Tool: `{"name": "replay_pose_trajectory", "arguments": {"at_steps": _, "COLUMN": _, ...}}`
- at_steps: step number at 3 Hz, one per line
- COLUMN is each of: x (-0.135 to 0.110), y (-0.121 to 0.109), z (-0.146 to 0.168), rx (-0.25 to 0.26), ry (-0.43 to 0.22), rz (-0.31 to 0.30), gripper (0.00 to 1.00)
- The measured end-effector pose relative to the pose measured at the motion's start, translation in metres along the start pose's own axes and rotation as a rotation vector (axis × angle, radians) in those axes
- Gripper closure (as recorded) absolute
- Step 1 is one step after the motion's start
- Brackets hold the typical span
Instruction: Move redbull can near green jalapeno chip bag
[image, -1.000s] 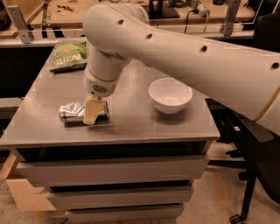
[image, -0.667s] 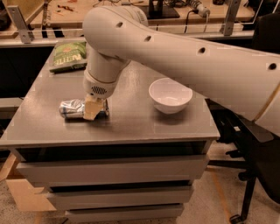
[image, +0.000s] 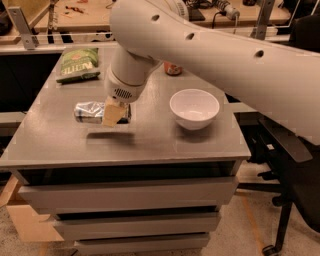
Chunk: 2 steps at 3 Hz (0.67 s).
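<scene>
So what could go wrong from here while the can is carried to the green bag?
The gripper holds the redbull can near one end, lying sideways above the table, so it might tilt or slip out. Set down carelessly, it could roll or land on the green jalapeno chip bag.

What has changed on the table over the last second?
The gripper, closed on the redbull can, has lifted it off the table. A shadow now lies beneath them, and both sit slightly farther back, toward the green jalapeno chip bag. The bag, the white bowl and the orange-red can stayed put.
</scene>
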<state>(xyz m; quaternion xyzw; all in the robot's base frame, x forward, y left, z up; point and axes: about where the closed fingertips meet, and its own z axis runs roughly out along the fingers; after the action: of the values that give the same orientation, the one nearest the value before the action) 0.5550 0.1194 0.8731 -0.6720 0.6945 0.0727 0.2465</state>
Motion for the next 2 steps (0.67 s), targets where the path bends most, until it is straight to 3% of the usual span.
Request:
{"name": "replay_pose_trajectory", "arguments": {"at_steps": 1, "x": 0.011, "y": -0.0277, "z": -0.05, "rx": 0.127, "ry": -0.019, "rz": 0.028, "gripper": 1.0}}
{"name": "replay_pose_trajectory", "arguments": {"at_steps": 2, "x": 0.0109, "y": -0.0277, "z": -0.05, "rx": 0.128, "ry": -0.019, "rz": 0.028, "gripper": 1.0}}
